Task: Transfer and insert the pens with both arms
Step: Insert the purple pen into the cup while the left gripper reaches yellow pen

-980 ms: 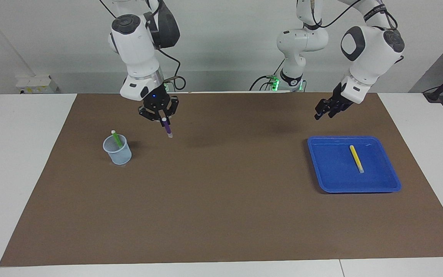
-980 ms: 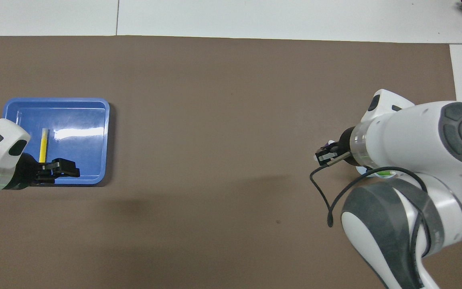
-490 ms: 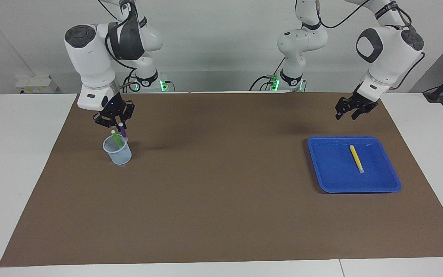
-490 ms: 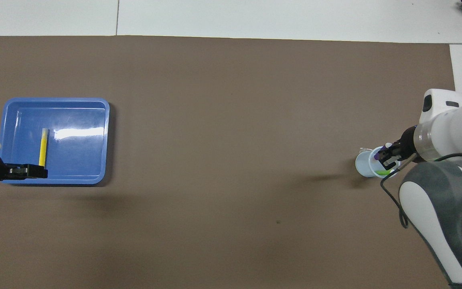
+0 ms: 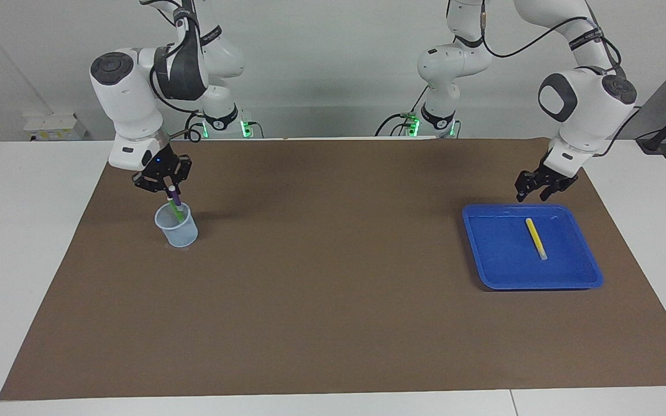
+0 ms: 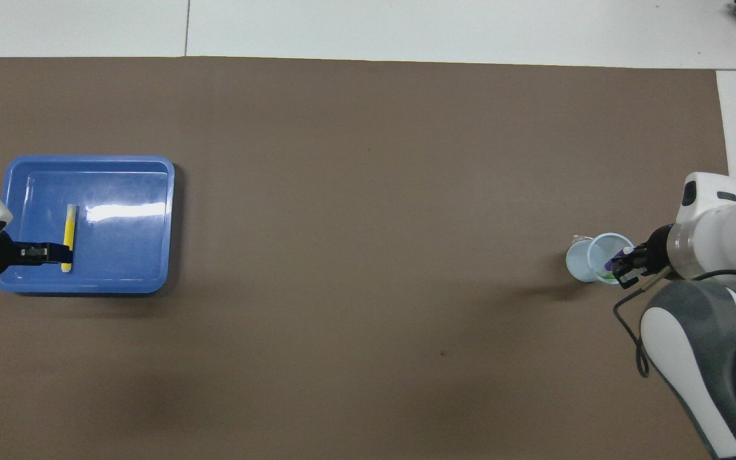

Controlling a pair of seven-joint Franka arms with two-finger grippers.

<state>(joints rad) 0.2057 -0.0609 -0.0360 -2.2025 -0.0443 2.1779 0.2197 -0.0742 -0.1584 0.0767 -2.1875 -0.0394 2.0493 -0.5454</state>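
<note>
My right gripper is shut on the purple pen. It holds the pen nearly upright at the clear plastic cup, with the lower tip inside the rim. In the overhead view the right gripper covers the nearer rim of the cup. The green pen leans inside the cup. The yellow pen lies flat in the blue tray. My left gripper hangs open and empty over the tray's edge nearest the robots. From overhead the left gripper overlaps the nearer end of the yellow pen.
A brown mat covers most of the white table. The cup stands toward the right arm's end and the blue tray toward the left arm's end. A white power strip lies off the mat near the right arm.
My right gripper carried the purple pen from mid-mat toward the right arm's end, over the cup, and lowered it. My left gripper swung toward the left arm's end and dropped toward the tray.
</note>
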